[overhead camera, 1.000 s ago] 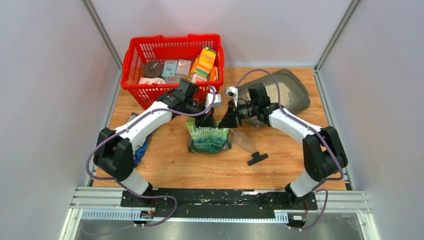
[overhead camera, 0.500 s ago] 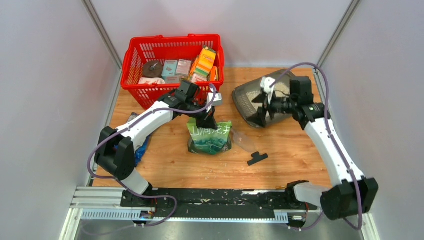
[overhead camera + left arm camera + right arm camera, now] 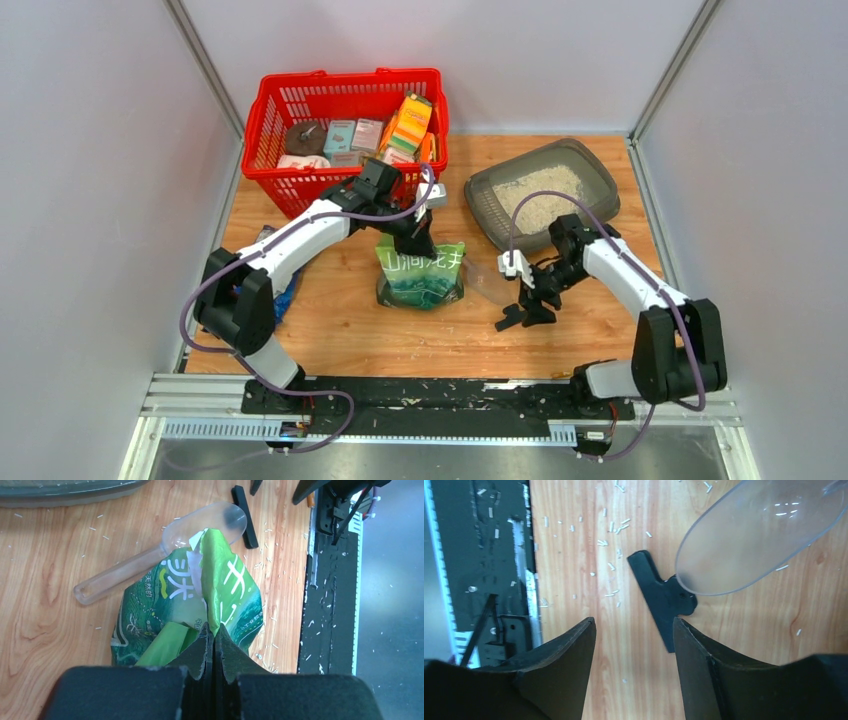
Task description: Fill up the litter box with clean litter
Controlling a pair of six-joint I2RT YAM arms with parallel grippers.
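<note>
Right end effector (image 3: 634, 624) has swung back from the litter box (image 3: 485, 210), far right with some clean litter (image 3: 545, 200) in it, and hovers jaws apart over the black clip (image 3: 664, 605). Left end effector (image 3: 214, 642) pinches the green pouch (image 3: 227, 587) top, so refilling probably continues.

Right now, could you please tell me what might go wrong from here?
The left tool pinches only the torn top of the green pouch; it could slip or rip, spilling contents. The open right tool hangs over the black clip beside the clear scoop, so closing might catch the clip or nudge the scoop.
</note>
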